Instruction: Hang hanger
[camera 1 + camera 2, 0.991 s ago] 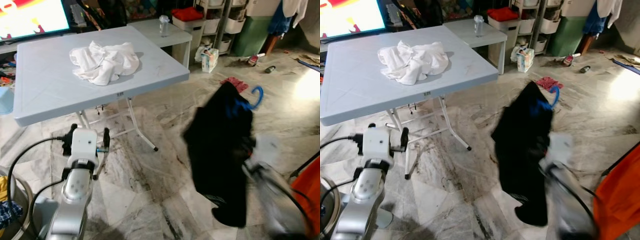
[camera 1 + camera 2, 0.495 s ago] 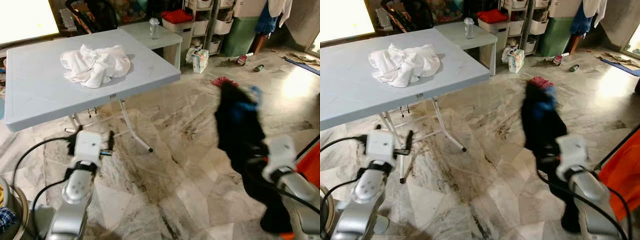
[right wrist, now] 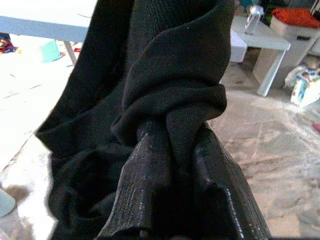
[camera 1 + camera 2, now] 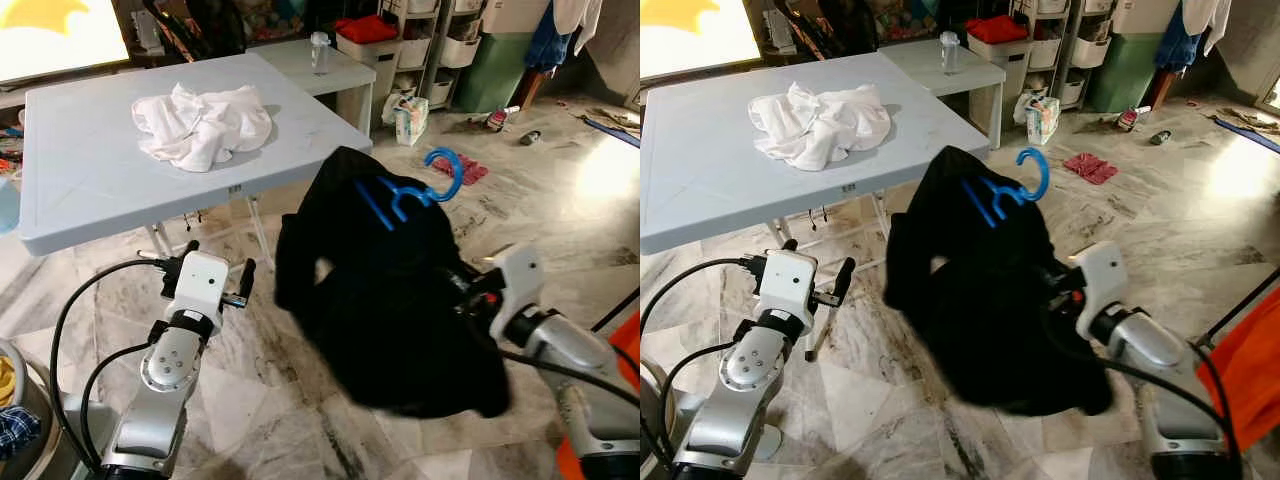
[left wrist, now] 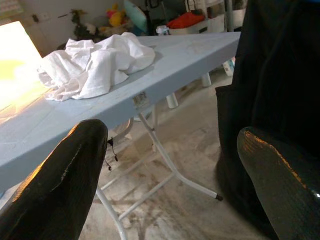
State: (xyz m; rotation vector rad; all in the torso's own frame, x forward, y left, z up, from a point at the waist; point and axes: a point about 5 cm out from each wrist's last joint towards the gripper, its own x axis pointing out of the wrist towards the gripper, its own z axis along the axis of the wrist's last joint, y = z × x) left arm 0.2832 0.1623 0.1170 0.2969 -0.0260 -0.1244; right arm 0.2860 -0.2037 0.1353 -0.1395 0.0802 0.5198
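Right gripper (image 3: 170, 165) is gripping a black knitted garment (image 4: 390, 290) on a blue plastic hanger (image 4: 415, 190).
Fingers are clamped on bunched cloth beside the grey folding table (image 4: 90, 180); left gripper (image 5: 170, 175) fingers are spread apart.

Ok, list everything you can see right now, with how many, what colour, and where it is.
Garment: one, black, held up off the floor before the robot, bunched in the right gripper.
Hanger: one, blue, hook showing at the top of the garment.
Folding table: one, pale grey, ahead on the robot's left.
Cloth pile: one, white, crumpled on the folding table.
Side table: one, white, behind the folding table.
Bottle: one, clear, on the side table.
Red cloth: one, on the floor ahead on the right.
Green bin: one, far right by the shelves.
Left gripper: black fingers open, near the table's edge, holding nothing.
Right gripper: black fingers pinching the garment.
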